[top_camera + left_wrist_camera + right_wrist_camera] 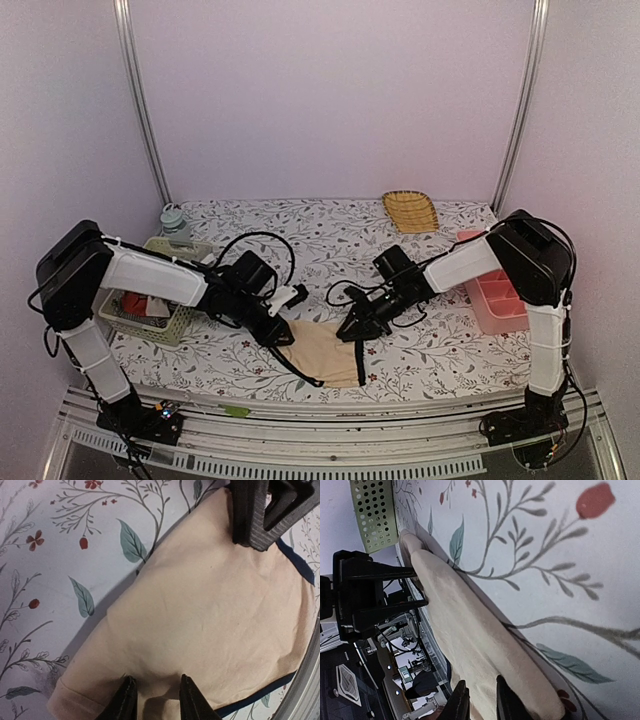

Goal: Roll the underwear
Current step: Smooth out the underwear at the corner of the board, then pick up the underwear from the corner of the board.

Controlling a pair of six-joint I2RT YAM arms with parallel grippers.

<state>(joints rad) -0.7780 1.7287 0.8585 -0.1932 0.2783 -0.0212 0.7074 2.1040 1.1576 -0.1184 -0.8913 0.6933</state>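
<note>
Both left fingers [125, 702] and right fingers [459, 702] straddle the underwear [200, 610], narrowly parted; I can't tell if they're grasping.

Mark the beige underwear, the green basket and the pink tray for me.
Beige cloth underwear with black edging [322, 352]: top view, centre panel.
Pale green perforated plastic basket [165, 328]: top view, near wall.
Pink plastic divided tray [498, 312]: top view, near end.

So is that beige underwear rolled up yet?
No, the beige underwear lies spread out flat on the flowered tablecloth, not in a roll.
</note>
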